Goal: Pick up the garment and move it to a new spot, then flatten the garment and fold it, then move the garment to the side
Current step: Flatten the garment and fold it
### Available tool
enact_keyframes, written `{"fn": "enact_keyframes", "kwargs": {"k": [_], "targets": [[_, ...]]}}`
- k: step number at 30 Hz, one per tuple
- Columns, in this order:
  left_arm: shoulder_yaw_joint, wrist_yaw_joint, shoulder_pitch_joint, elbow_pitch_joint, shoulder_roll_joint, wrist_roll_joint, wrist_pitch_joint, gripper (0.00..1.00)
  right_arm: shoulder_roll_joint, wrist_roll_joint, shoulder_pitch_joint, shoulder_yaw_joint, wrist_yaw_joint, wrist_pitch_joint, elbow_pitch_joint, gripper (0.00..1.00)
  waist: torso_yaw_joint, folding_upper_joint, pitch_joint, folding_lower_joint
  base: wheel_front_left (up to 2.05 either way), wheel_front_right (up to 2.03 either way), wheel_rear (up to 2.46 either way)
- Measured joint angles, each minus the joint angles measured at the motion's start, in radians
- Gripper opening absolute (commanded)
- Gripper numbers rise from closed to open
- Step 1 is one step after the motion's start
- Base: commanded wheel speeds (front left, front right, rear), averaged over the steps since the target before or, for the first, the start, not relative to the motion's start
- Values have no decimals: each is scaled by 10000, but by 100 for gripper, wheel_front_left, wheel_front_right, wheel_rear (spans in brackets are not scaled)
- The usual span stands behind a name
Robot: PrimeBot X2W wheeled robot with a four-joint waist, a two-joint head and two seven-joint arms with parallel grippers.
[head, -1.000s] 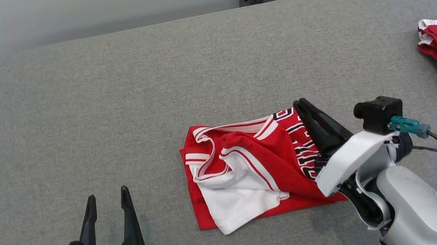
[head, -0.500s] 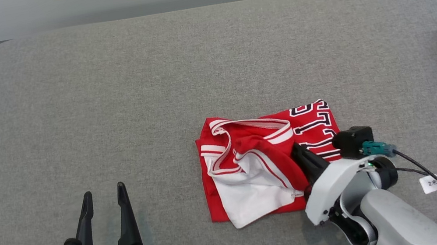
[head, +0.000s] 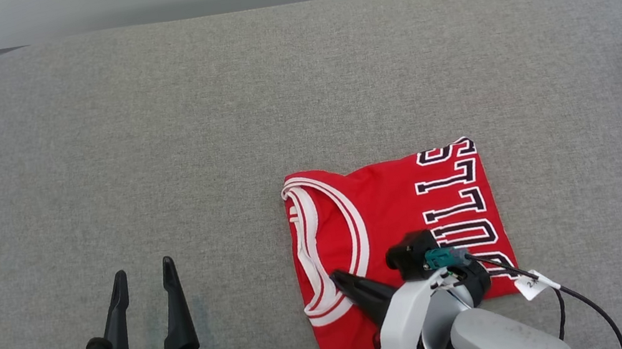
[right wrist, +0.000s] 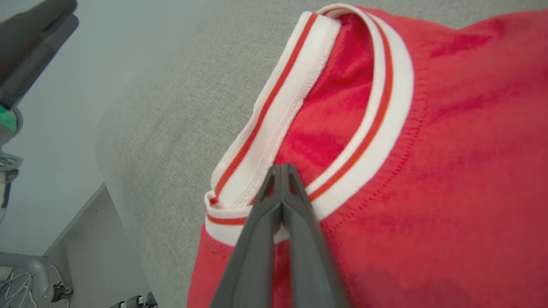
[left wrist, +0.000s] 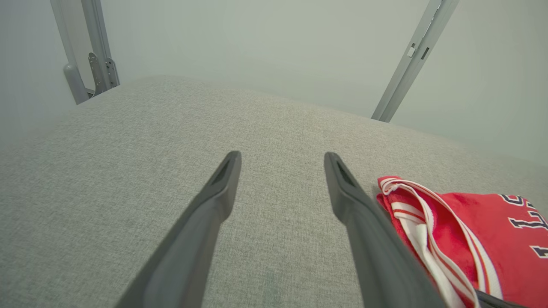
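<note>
We are holding our closed, empty right end effector (head: 337, 275) over the red jersey's (head: 405, 209) collar (head: 357, 223); our left end effector (head: 143, 269) is gaping empty, lower left.

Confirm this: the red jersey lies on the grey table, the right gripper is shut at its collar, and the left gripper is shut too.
Wrong: the left gripper is open, jaws spread wide over the grey table, as the left wrist view shows. The red jersey does lie on it, with the right gripper shut at its collar.
</note>
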Motion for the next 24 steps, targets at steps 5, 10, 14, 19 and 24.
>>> {"fn": "enact_keyframes", "kwargs": {"k": [5,10,14,19,24], "targets": [[29,13,-2,-4,0,-86,0,100,-2,255,-384,194,0,-594,150,0,-102,0,20,0,0,0,0],[50,13,-3,-17,0,-69,0,100,-88,232,-690,-372,0,-1290,52,0,-238,0,-15,0,0,0,0],[4,-56,-48,-19,0,194,0,100,-378,-380,-742,-1944,0,-1657,-510,1,-389,0,-131,0,0,0,0],[-6,-109,-236,-42,0,334,0,100,-445,-1664,-45,-4079,0,-1703,-1730,100,-574,0,-253,1,0,0,0],[-52,-90,-280,-71,-2,380,0,100,-257,-2729,1087,-5603,0,-1710,-2920,100,-767,0,-371,1,0,0,0]]}}
